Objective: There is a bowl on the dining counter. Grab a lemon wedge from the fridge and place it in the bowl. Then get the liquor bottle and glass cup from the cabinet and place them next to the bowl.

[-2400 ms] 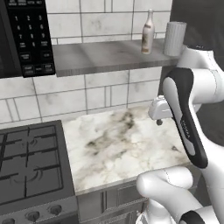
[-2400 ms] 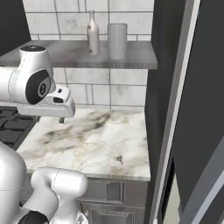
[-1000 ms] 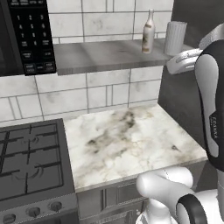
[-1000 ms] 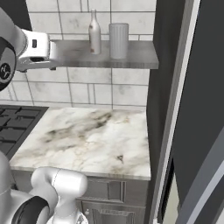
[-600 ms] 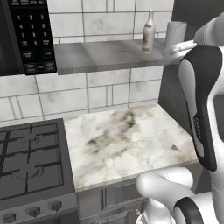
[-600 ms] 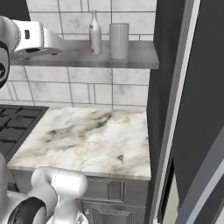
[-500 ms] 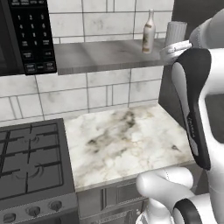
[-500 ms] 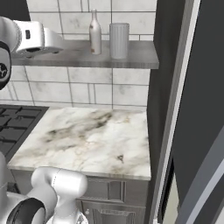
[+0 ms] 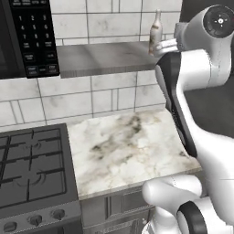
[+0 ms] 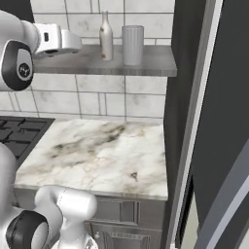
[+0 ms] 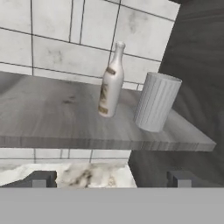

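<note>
The liquor bottle point(image 11: 111, 83) and the glass cup point(image 11: 156, 102) stand upright side by side on a grey shelf point(image 11: 65, 127) against the tiled wall, near its right end, with a small gap between them. The hand view shows the bottle's label and the cup's ribbed side, and the hand point(image 11: 109, 178) is spread wide and empty, its two dark fingertips point(image 11: 40, 178) well apart and short of the shelf's front edge. The right base view shows both things and the hand point(image 10: 73, 47) at shelf height to their left. In the left base view the arm hides the cup, and the bottle point(image 9: 156, 33) peeks past it, above a marble counter point(image 9: 123, 151) beside a gas stove point(image 9: 29, 171) and a microwave point(image 9: 27, 36).
</note>
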{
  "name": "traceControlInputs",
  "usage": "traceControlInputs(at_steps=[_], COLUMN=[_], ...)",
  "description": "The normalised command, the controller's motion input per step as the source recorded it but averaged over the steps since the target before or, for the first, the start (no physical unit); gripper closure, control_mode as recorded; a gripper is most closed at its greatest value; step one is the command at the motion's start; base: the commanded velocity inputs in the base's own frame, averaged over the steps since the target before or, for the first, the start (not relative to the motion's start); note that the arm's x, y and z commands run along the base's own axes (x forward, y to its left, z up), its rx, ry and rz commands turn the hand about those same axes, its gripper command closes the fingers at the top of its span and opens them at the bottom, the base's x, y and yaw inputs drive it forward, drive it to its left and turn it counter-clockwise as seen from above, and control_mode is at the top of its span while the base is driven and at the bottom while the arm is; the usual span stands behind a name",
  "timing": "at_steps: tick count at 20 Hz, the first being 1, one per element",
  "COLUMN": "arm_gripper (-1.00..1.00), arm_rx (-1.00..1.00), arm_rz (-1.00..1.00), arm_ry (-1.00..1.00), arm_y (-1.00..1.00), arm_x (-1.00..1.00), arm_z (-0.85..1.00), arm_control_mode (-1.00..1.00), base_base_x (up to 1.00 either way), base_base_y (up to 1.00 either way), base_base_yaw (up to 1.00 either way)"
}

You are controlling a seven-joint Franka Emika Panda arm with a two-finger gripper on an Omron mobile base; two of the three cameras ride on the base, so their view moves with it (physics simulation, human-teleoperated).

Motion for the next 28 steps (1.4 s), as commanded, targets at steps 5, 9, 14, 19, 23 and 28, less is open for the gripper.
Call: traceControlInputs(at_steps=[5, 9, 14, 19, 23, 28], arm_gripper=[-1.00, -1.00, -1.00, -1.00, -1.00, -1.00], arm_rx=[0.06, 0.04, 0.01, 0.00, 0.00, 0.01], arm_rz=[-0.03, -0.03, -0.04, -0.05, -0.05, -0.01], arm_ry=[0.00, 0.00, 0.00, 0.00, 0.00, 0.00], arm_y=[0.00, -0.03, -0.08, -0.18, -0.15, -0.01], arm_x=[0.52, 0.52, 0.44, 0.31, 0.28, 0.39], arm_z=[0.27, 0.19, 0.05, 0.00, 0.00, 0.00], arm_control_mode=[-1.00, -1.00, -1.00, -1.00, -1.00, -1.00], base_base_x=[0.00, 0.00, 0.00, 0.00, 0.00, 0.00], base_base_y=[0.00, 0.00, 0.00, 0.00, 0.00, 0.00], base_base_yaw=[0.00, 0.00, 0.00, 0.00, 0.00, 0.00])
